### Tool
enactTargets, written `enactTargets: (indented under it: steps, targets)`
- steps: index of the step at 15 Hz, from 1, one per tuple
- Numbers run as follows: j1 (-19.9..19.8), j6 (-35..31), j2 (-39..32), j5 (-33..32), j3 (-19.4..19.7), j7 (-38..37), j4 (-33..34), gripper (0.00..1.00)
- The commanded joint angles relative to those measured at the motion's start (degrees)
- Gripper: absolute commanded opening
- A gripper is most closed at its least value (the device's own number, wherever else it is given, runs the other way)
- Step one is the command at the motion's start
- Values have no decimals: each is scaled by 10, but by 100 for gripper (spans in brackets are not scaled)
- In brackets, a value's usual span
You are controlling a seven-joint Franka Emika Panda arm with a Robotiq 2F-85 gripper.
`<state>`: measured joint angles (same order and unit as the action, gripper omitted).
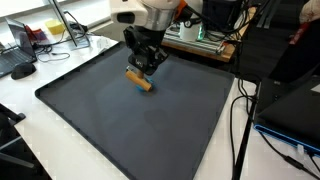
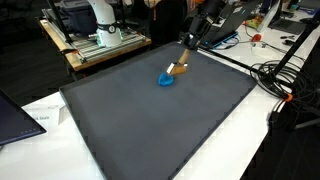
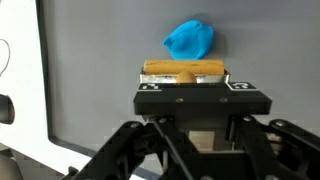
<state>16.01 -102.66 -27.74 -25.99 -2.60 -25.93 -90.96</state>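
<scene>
My gripper point(image 3: 183, 76) hangs over the dark grey mat point(image 1: 150, 130), shut on the handle of a small tan wooden tool whose head lies crosswise beyond the fingers. In both exterior views the tool point(image 1: 141, 84) point(image 2: 178, 70) slants down from the gripper point(image 1: 143, 73), above the mat. A small crumpled blue object point(image 3: 190, 40) point(image 2: 167, 79) is just beyond the tool, touching or nearly touching its end. The gripper body hides the fingertips in the wrist view.
The mat point(image 2: 160, 130) covers most of a white table. A keyboard and mouse point(image 1: 22, 70) sit off one corner, a laptop point(image 2: 15, 110) off another. Cables point(image 2: 285, 85) trail beside the mat. Electronics racks point(image 1: 195, 35) stand behind the arm.
</scene>
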Motion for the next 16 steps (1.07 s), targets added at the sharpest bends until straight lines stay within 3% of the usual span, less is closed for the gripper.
enactTargets:
  steps: [1, 10, 16]
  targets:
    - [34, 47, -31, -45, 11, -5, 46, 22]
    - [87, 100, -108, -127, 8, 8, 109, 22]
    - [64, 92, -114, -77, 4, 8, 148, 22]
